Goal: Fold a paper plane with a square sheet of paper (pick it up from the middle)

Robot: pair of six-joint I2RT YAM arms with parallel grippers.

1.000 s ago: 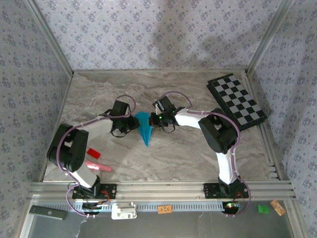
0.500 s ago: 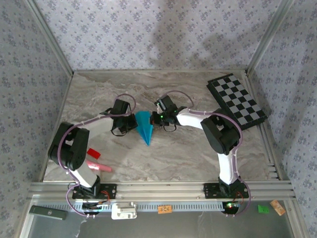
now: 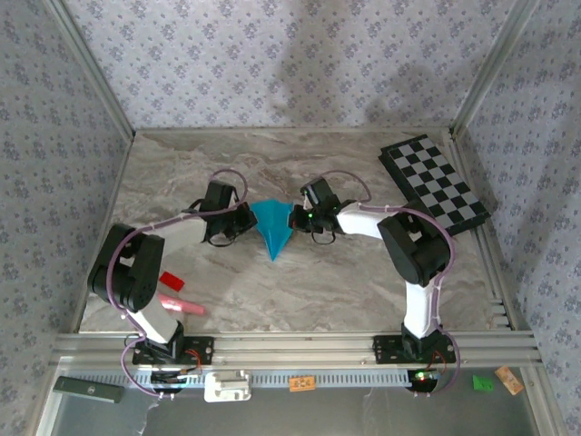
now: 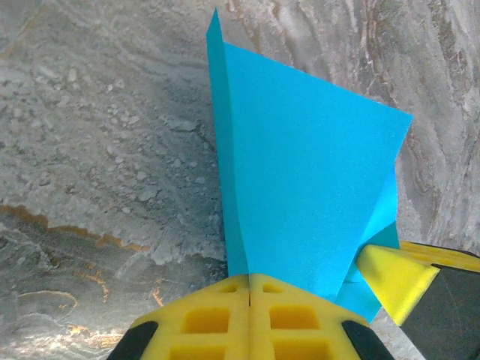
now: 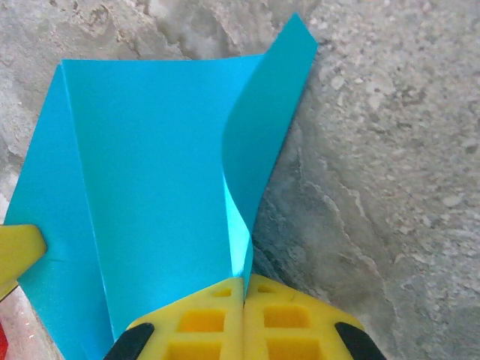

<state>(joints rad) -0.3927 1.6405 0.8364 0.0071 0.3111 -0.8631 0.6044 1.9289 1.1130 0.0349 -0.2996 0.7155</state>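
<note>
Paper plane (image 3: 272, 229) looks folded into a pointy dart mid-way across the bench (image 3: 363, 272), left pincer (image 3: 243, 221) and right pincer (image 3: 298, 219) each clamped on one side, so I'd guess only final wing creasing remains.

The paper plane (image 3: 272, 230) is cyan-blue, the pincer pads (image 4: 217, 300) yellow, the table (image 3: 345, 282) marbled grey, the board (image 3: 434, 186) black-and-white checkered.

**A robot test booth in a lab**

We are looking into a lab-style robot cell. Beyond the jaws, wallpapered panels (image 3: 272, 64) are closing off three sides, with aluminium posts (image 3: 95, 73) framing them. Under the jaws a marble-print tabletop (image 3: 318, 291) is lying. Behind the jaws a slotted metal rail (image 3: 300, 345) is carrying two cabled arm bases (image 3: 419, 347), bolted side by side.
</note>
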